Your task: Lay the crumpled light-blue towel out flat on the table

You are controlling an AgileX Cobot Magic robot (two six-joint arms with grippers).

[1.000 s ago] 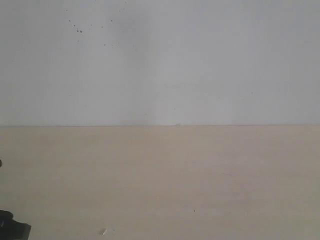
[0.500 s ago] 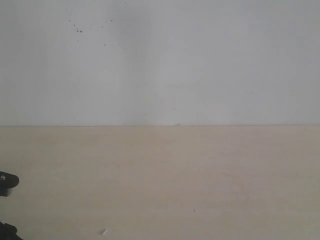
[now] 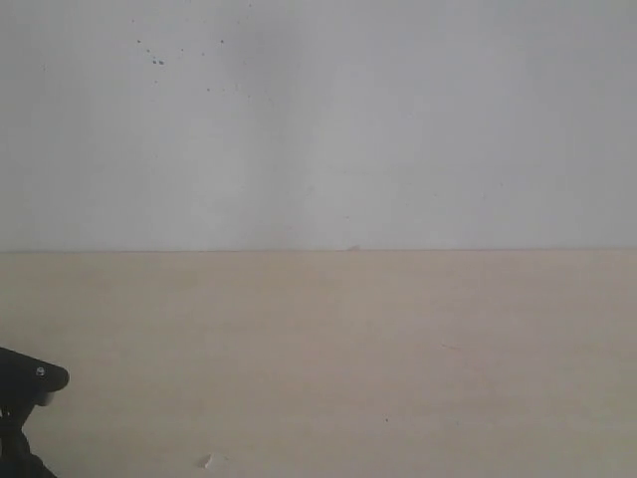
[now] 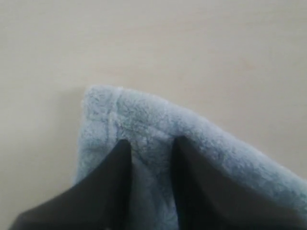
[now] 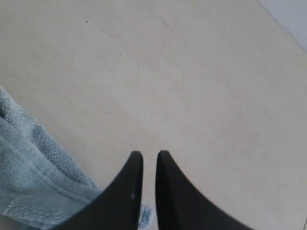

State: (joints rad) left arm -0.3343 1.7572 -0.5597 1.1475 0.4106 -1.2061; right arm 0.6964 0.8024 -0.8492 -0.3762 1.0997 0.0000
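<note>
The light-blue towel (image 4: 144,120) shows a hemmed corner lying on the beige table (image 4: 192,43) in the left wrist view. My left gripper (image 4: 151,143) sits on that corner, its two dark fingers pressed into a fold of fleece that fills the gap between them. In the right wrist view, more of the towel (image 5: 33,167) runs under my right gripper (image 5: 149,154). Its fingers stand almost together, with a tuft of towel showing between them near their base. The exterior view shows no towel, only a dark part of the left arm (image 3: 25,383) at the lower left edge.
A white wall (image 3: 318,119) rises behind the table's far edge (image 3: 318,250). Bare table (image 3: 348,349) stretches across the exterior view, with a small pale speck (image 3: 205,461) near the front left.
In the exterior view, the dark part of the left arm at the lower left has moved right and come further into view. Nothing else there has moved.
</note>
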